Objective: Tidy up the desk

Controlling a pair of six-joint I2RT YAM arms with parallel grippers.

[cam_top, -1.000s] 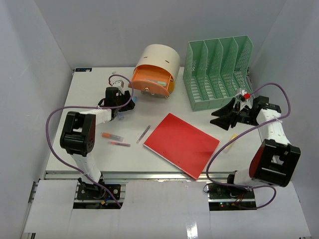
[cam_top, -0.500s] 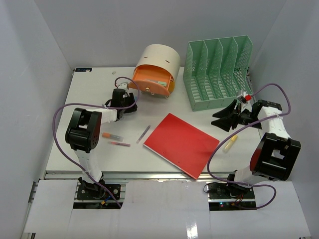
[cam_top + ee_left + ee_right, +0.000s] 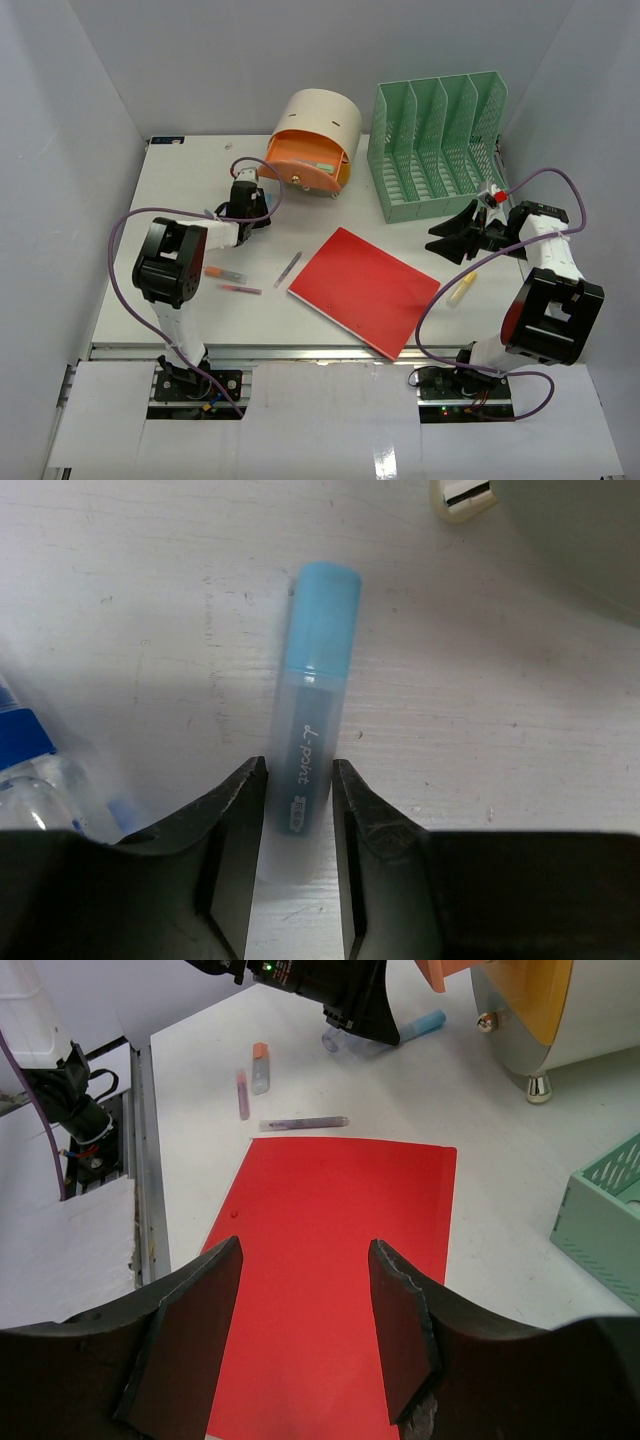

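Several pens are lying loose on the left of the desk [image 3: 170, 180]: an orange marker [image 3: 215, 271], a pink pen [image 3: 240, 289] and a purple pen [image 3: 288, 268]. Left claw [image 3: 300, 772] is closing on a blue-capped marker [image 3: 322, 620] lying flat near the orange organiser [image 3: 312, 140]. Red folder [image 3: 365, 290] and yellow marker [image 3: 462, 289] are sitting unfiled. Right claw [image 3: 305, 1245] is hovering wide open and empty beside the folder. Green file rack [image 3: 440, 145] is looking unfilled, so I'm judging we're barely starting.

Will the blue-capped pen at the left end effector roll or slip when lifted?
The blue-capped pen looks round and smooth, so likely rolls if nudged. Its translucent plastic body seems light and stiff. The left end effector is closing on only its tail, so it may tilt.
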